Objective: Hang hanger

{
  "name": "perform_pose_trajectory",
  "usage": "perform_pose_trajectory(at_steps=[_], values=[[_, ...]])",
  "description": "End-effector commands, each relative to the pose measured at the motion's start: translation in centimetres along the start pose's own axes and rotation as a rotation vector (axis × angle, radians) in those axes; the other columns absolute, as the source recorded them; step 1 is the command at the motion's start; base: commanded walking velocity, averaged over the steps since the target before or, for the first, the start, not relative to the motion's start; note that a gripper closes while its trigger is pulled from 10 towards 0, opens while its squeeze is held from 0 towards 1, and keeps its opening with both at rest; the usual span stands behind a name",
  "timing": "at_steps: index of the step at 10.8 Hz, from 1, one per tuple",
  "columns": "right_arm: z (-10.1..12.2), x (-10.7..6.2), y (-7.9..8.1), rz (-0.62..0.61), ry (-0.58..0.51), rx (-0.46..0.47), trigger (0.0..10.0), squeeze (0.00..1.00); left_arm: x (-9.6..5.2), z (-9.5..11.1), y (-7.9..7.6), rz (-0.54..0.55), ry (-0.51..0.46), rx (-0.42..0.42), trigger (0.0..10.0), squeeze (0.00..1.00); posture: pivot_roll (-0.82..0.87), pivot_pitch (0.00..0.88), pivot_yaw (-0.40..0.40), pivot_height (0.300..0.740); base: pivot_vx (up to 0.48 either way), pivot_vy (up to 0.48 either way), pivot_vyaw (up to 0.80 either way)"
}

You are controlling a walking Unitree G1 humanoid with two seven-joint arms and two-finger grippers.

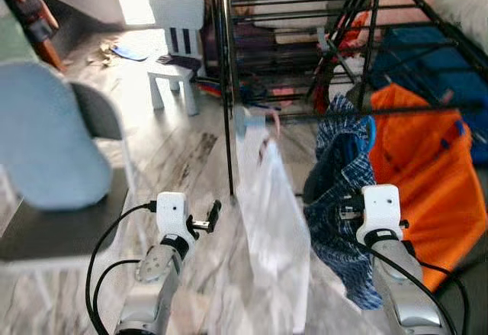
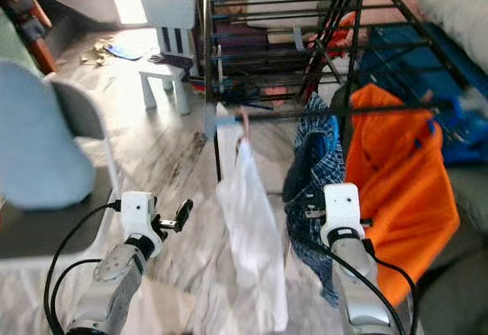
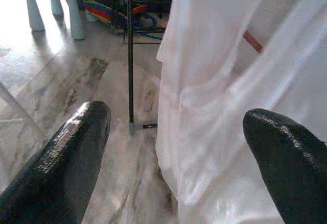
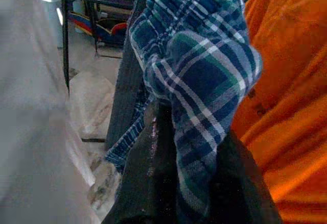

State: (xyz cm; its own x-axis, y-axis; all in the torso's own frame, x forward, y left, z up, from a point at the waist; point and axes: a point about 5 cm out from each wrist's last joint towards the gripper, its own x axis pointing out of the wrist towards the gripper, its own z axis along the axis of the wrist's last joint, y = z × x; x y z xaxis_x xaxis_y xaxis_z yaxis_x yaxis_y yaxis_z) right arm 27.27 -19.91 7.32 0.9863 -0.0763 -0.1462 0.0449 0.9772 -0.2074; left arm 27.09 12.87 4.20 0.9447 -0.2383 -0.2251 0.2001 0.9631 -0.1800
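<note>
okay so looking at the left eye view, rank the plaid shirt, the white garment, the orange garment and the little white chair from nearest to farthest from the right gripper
1. plaid shirt: against the right gripper.
2. orange garment: just to its right.
3. white garment: to its left; too close to call against the orange one.
4. white chair: far back left.

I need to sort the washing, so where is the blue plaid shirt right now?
The blue plaid shirt is held up in front of the black drying rack ahead on the robot's right, between the white garment and the orange one, with the right gripper clamped on its cloth.

Silver arms [image 1: 149,297], white wrist blocks [image 1: 379,205] — looping black cables [image 1: 99,255], glossy black jaws.
</note>
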Motion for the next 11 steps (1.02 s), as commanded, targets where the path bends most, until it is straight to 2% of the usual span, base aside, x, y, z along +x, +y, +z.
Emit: perform_pose_trajectory(at_steps=[1, 8, 11], values=[[0.8, 0.2, 0.1, 0.005, -0.034, 0.003, 10.0, 0.00, 0.0, -0.1, 0.2, 0.011, 0.005, 0.009, 10.0, 0.00, -0.25, 0.000, 0.050, 0.740, -0.386, 0.000, 0.00], [0.7, 0.5, 0.3, 0.001, -0.033, 0.011, 10.0, 0.00, 0.1, 0.1, 0.7, 0.025, 0.003, 0.021, 10.0, 0.00, -0.24, 0.000, 0.053, 0.740, -0.380, 0.000, 0.00], [0.7, 0.5, 0.7, 0.021, -0.037, 0.024, 10.0, 0.00, -2.0, 0.2, 5.0, 0.248, -0.042, 0.075, 10.0, 0.00, -0.22, 0.000, 0.055, 0.740, 0.000, 0.000, 0.00]])
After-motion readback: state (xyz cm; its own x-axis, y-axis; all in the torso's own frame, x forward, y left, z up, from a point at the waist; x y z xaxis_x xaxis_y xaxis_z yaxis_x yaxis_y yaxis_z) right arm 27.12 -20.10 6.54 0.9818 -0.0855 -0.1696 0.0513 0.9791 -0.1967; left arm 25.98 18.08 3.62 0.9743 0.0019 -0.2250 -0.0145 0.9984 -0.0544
